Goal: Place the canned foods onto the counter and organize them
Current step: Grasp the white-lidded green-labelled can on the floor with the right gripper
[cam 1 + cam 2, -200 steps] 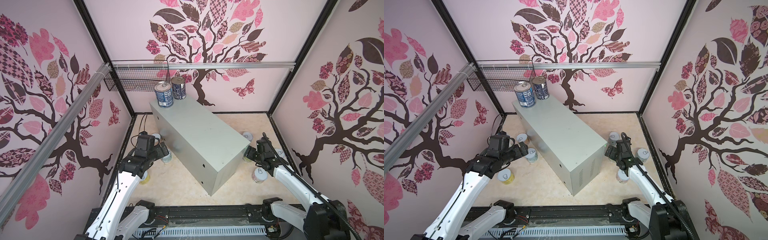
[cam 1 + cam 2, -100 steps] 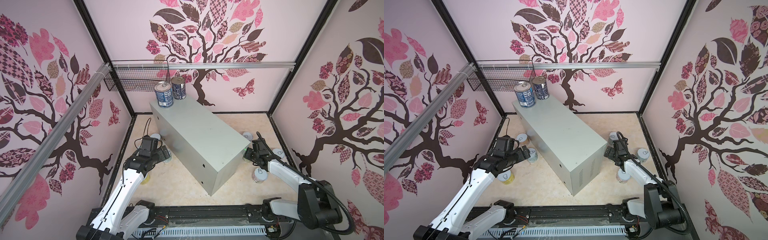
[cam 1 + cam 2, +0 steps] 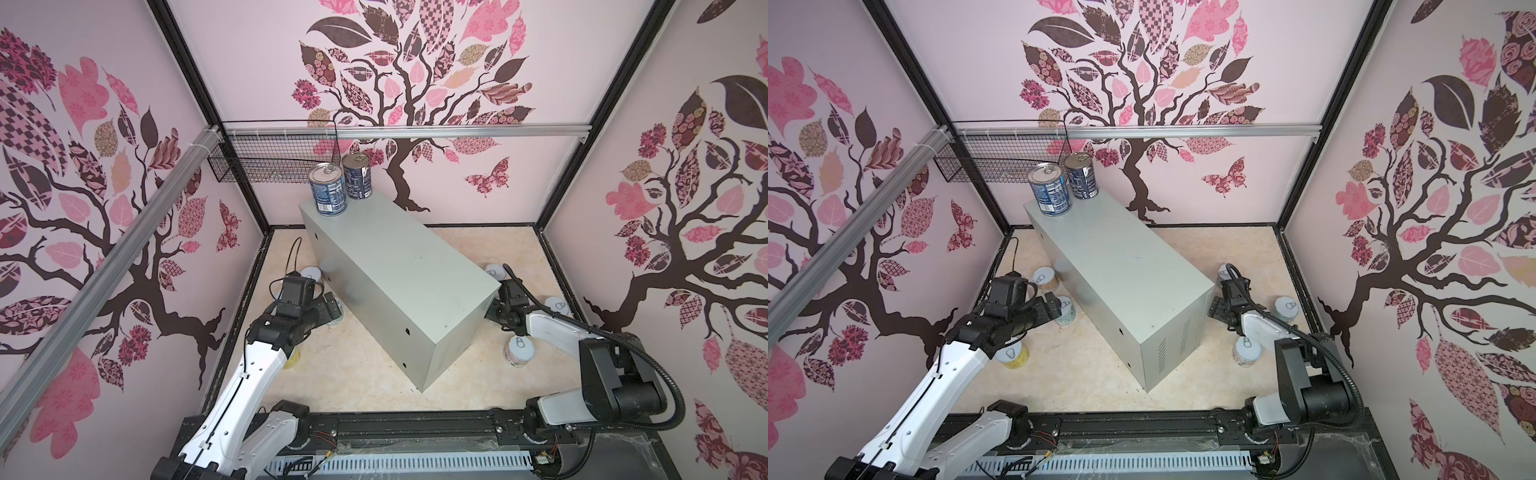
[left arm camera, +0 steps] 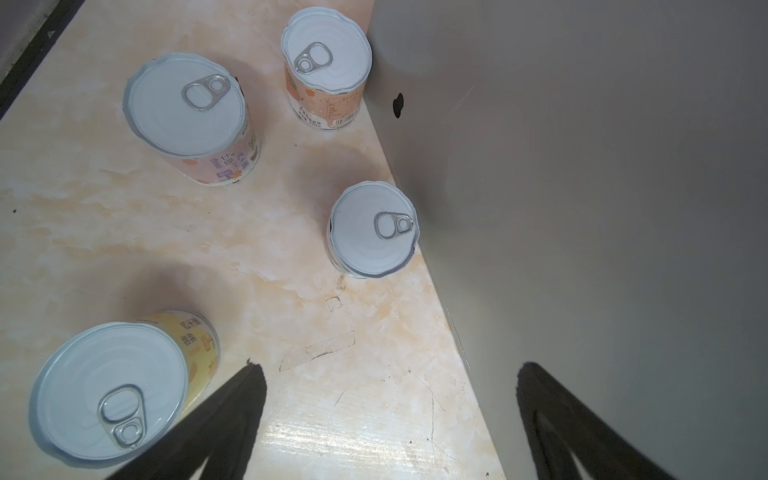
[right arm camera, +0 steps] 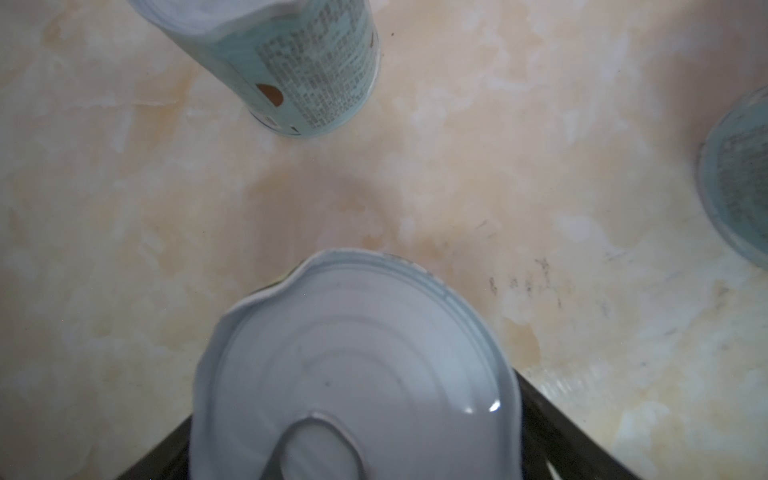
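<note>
Two tall dark-blue cans (image 3: 328,193) (image 3: 356,176) stand at the far end of the grey-green counter (image 3: 399,266), seen in both top views. Beside the counter's left side, the floor holds several short white-lidded cans: pink (image 4: 185,116), orange (image 4: 326,62), one against the counter's side, yellow (image 4: 112,382). My left gripper (image 4: 390,415) hangs open above the floor near these cans. My right gripper (image 5: 357,449) is low by the counter's near right corner (image 3: 1219,309). Its fingers (image 5: 552,436) stand either side of a white-lidded can (image 5: 353,365), whose lid hides any contact.
A black wire basket (image 3: 270,164) hangs on the back wall behind the tall cans. Three more short cans (image 3: 1225,272) (image 3: 1287,307) (image 3: 1246,349) stand on the floor around the right arm. A teal can (image 5: 299,62) stands just ahead of the right gripper.
Both arms have dropped lower. The left gripper sank a little over the floor cans beside the counter. The right gripper slid toward the counter's corner and came down around a can.
</note>
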Available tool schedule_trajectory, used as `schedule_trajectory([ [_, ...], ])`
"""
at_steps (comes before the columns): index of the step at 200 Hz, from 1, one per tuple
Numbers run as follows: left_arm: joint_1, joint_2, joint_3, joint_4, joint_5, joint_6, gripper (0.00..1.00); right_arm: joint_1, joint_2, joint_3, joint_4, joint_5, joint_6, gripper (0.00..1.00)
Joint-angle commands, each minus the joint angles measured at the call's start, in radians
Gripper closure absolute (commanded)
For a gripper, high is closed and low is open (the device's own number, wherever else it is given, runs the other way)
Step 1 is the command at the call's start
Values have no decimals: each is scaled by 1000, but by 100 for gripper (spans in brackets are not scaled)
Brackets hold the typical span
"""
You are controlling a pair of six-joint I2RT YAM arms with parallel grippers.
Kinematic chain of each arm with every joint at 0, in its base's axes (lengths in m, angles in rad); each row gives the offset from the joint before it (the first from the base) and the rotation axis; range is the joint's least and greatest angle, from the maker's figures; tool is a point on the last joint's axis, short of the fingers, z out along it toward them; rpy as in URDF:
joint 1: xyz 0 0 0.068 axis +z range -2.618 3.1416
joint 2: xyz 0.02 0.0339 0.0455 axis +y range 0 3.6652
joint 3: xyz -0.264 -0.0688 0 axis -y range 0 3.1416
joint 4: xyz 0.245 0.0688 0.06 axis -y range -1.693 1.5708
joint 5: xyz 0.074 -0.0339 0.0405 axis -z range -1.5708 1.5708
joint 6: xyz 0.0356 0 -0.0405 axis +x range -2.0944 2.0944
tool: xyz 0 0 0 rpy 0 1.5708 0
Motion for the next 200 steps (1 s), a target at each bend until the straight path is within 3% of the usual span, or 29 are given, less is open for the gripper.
schedule_trajectory([
  [1, 5, -14, -20, 17, 14, 16, 2, -6, 33, 45, -23, 33, -8, 14],
  [97, 5, -33, -24, 17, 13, 18, 2, -6, 18, 49, -24, 22, -18, 38],
  [200, 4, -54, -31, 17, 3, 21, 2, -6, -161, 106, -130, -25, -18, 43],
])
